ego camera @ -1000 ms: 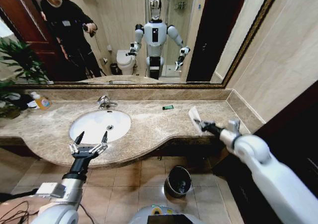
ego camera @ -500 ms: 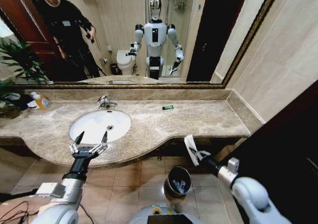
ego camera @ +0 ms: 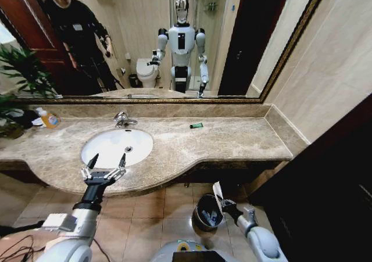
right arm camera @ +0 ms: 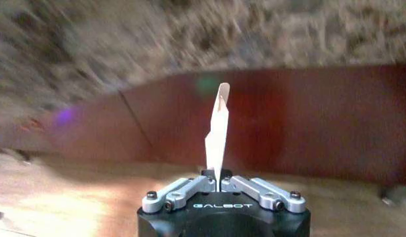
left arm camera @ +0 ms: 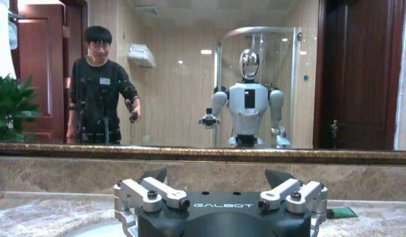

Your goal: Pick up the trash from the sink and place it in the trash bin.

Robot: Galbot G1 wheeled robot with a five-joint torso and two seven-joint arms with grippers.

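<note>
The right gripper [ego camera: 224,204] has come down a lot — one second ago it was up over the right end of the marble countertop [ego camera: 232,140], and now it is low, below the counter edge, just above the trash bin [ego camera: 208,211] on the tiled floor. It is pinched tight on the white flat wrapper [ego camera: 218,191]. The wrapper is long and thin; it stands up from the jaws, and its free end points up and a little toward the counter. In the right wrist view the wrapper [right arm camera: 217,133] shows edge-on, straight out from the closed jaws. Small white bits lie inside the bin already. The left gripper [ego camera: 103,170] has not moved — it hangs over the front rim of the sink [ego camera: 142,151] with its two fingers spread wide and nothing between them. A tiny dark-green piece [ego camera: 196,125] lies flat on the counter near the mirror, with its long side running left to right
</note>
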